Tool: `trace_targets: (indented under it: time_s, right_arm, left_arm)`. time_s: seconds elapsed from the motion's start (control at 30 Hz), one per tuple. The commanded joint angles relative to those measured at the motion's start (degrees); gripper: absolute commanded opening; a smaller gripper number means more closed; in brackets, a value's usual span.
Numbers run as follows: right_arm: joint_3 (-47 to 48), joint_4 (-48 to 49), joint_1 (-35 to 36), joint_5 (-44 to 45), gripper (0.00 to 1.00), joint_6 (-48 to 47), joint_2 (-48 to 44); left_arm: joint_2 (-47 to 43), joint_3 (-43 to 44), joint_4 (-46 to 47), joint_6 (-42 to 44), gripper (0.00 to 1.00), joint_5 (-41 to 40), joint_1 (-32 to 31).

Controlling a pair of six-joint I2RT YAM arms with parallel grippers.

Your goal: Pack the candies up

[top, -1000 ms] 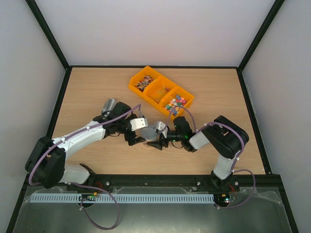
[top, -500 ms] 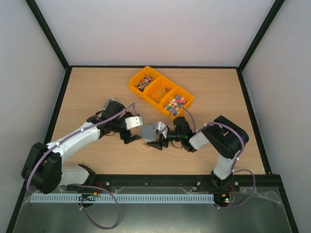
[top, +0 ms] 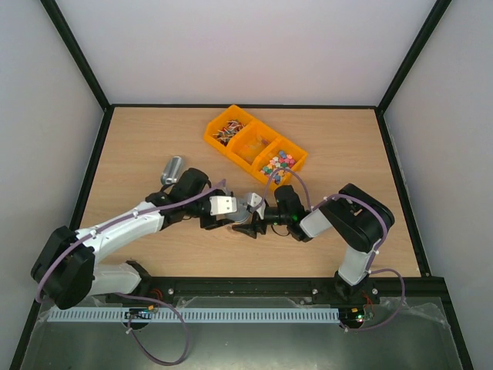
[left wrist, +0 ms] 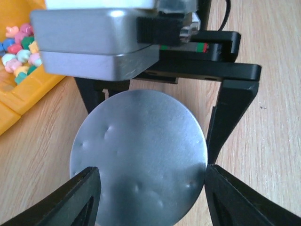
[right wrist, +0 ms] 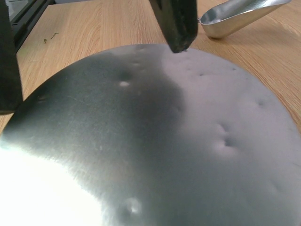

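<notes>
The candies lie in an orange three-part bin [top: 245,154]: red-white-dark pieces [top: 227,131], amber pieces [top: 254,145] and bright and pastel rounded pieces, the rounded pieces also at the upper left [left wrist: 18,49] of the left wrist view. A grey round disc [left wrist: 138,155] with small dents lies low over the table between both grippers. My left gripper [left wrist: 151,190] has its fingers [left wrist: 82,200] against the disc's two sides. My right gripper [top: 248,213] faces it, and its black fingers [left wrist: 233,108] flank the same disc. The disc [right wrist: 155,141] fills the right wrist view.
A silver metal scoop [top: 172,168] lies on the wood behind the left arm, and it appears at the top right [right wrist: 235,16] of the right wrist view. The bin stands just behind the grippers. Black frame rails border the table.
My left gripper drew back to the left, then returned to the disc, and its jaws narrowed onto it. The right arm and the disc stayed in place.
</notes>
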Motion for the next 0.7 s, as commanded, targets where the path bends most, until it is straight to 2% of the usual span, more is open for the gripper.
trace_targets:
  time_s: [0.0, 0.1, 0.27, 0.47, 0.57, 0.67]
  right_arm:
    - [-0.6, 0.9, 0.3, 0.2, 0.68, -0.6, 0.3]
    - [-0.6, 1.0, 0.3, 0.1, 0.68, -0.2, 0.5]
    - [0.0, 1.0, 0.4, 0.1, 0.66, -0.4, 0.8]
    - [-0.4, 1.0, 0.8, -0.6, 0.63, -0.9, 0.7]
    - [-0.9, 1.0, 0.9, -1.4, 0.6, -1.9, 0.4]
    - [-1.4, 0.8, 1.0, -2.0, 0.58, -3.3, 0.4]
  left_arm:
    - [0.4, -0.5, 1.8, 5.9, 0.57, 1.7, -0.6]
    - [0.5, 0.0, -0.4, 10.0, 0.46, 3.2, -0.6]
    - [1.3, 0.2, -1.9, 14.2, 0.4, 5.0, -0.6]
    - [1.8, -1.1, 0.4, 13.5, 0.32, 2.3, -0.8]
    - [1.4, -2.0, 1.5, 13.1, 0.22, 0.3, -1.0]
    - [-0.1, -3.7, 3.1, 13.2, 0.18, -1.4, -1.0]
